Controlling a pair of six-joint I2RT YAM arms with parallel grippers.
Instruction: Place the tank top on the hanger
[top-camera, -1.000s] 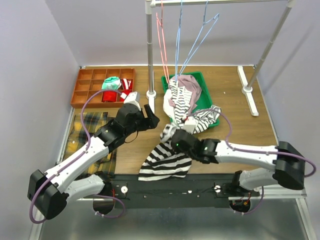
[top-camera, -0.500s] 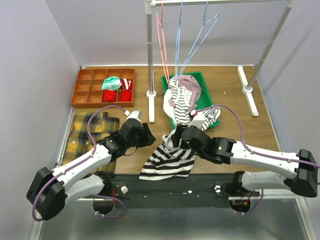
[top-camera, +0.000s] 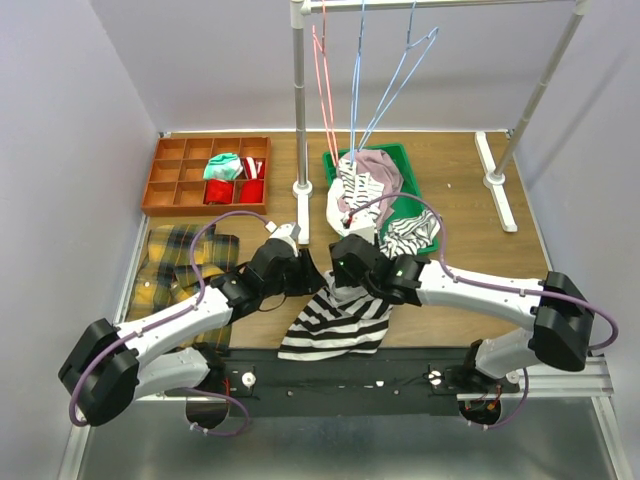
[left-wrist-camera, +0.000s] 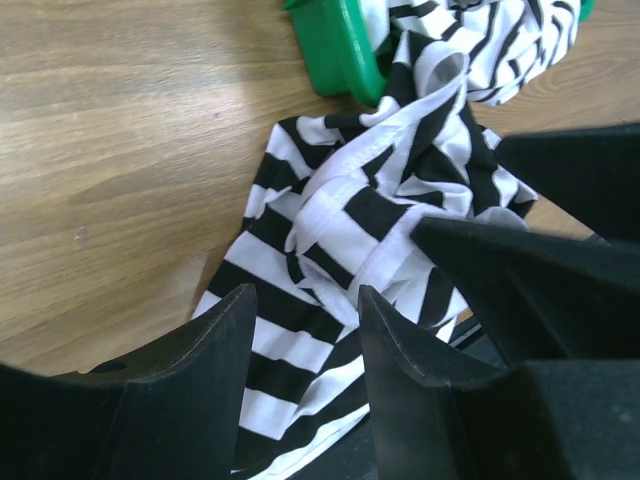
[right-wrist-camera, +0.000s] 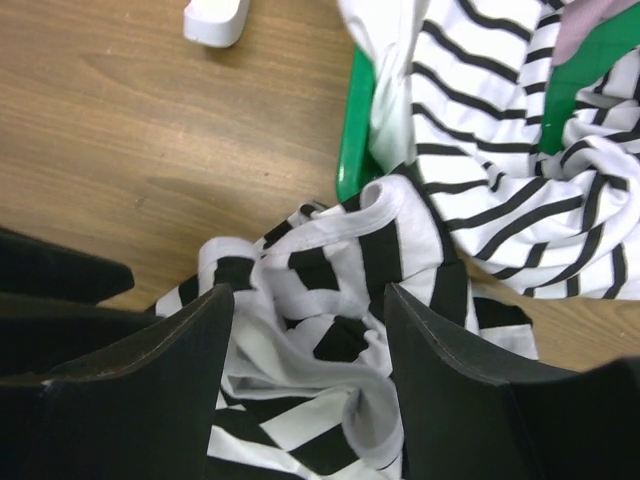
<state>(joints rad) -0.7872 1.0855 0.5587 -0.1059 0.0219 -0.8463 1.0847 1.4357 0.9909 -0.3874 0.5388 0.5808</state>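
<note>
Left fingers (left-wrist-camera: 305, 300) are spread, nothing pinched, and the gap between them looks at a slant onto bunched stripes. Same deal with the right fingers (right-wrist-camera: 305, 300): wide apart, empty, hanging right over the crumpled top end of the tank top (top-camera: 338, 315). From above, the two sets sit close together over that same bunched end. The tank top itself lies rumpled on the wood surface, its strap end right up against the near corner of the green tray (top-camera: 408, 152) and its hem running toward the near edge. A finer-striped cloth (right-wrist-camera: 500, 150) spills out of the tray just beside it, so watch you don't snag that instead. The hanger (top-camera: 398, 88), the thin light-blue one, hangs off the rail at the far side, well apart from the cloth. My take: this thing is light, floppy and will sag and fold the moment it's lifted. So I'd go for the white-edged straps (right-wrist-camera: 385, 200), one per arm, to keep the neck open enough for the wire to slip in.
</note>
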